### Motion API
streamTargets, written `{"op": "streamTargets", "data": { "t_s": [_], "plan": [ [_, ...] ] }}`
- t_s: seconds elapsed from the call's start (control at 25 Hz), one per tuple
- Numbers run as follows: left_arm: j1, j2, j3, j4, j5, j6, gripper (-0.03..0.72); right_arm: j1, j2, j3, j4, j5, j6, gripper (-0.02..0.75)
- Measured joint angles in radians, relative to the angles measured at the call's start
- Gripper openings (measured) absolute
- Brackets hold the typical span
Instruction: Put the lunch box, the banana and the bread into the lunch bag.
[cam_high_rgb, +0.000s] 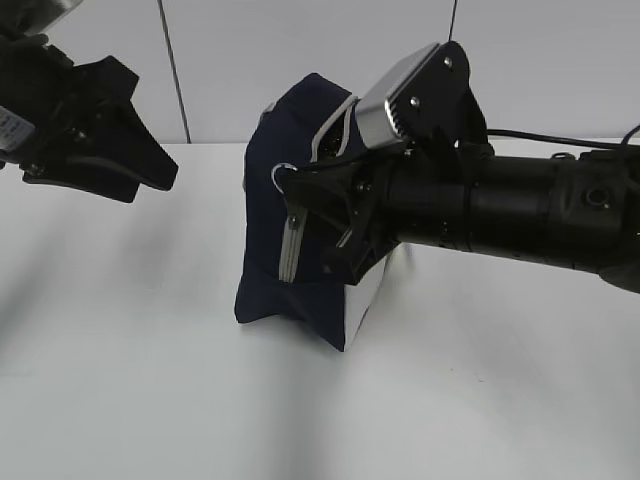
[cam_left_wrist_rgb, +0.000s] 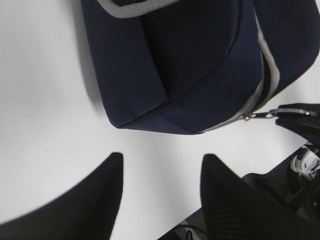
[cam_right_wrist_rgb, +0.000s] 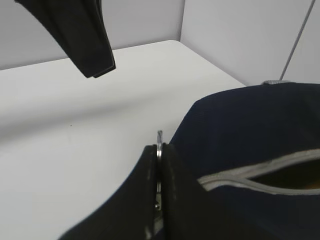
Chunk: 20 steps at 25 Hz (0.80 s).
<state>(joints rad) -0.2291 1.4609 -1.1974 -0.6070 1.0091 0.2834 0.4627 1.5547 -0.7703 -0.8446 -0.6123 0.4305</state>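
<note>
Lunch bag (cam_high_rgb: 290, 200) stands upright mid white surface (cam_high_rgb: 130, 380). Right gripper (cam_right_wrist_rgb: 159, 150) fingers (cam_right_wrist_rgb: 142, 195) pinched tight on the zipper ring pull (cam_right_wrist_rgb: 159, 136); zipper (cam_right_wrist_rgb: 250, 175) partly parted. Left gripper (cam_left_wrist_rgb: 160, 187) fingers (cam_left_wrist_rgb: 100, 200) about half spread, holding nothing, hovering just beside the bag's end.

The navy-blue lunch bag (cam_high_rgb: 295, 250) is standing upright at the centre of the exterior frame on the white surface, showing a white side panel at its lower right, its grey zipper (cam_right_wrist_rgb: 250, 175) gaping partly open, its ring pull (cam_left_wrist_rgb: 285, 113) sticking out sideways.
</note>
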Motion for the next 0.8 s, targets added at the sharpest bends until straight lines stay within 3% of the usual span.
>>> {"op": "streamTargets", "data": {
  "t_s": [0.8],
  "plan": [
    [0.0, 0.002, 0.0, -0.016, -0.04, 0.05, 0.361, 0.0, 0.004, -0.108, 0.034, 0.057, -0.007, -0.016]
  ]
}}
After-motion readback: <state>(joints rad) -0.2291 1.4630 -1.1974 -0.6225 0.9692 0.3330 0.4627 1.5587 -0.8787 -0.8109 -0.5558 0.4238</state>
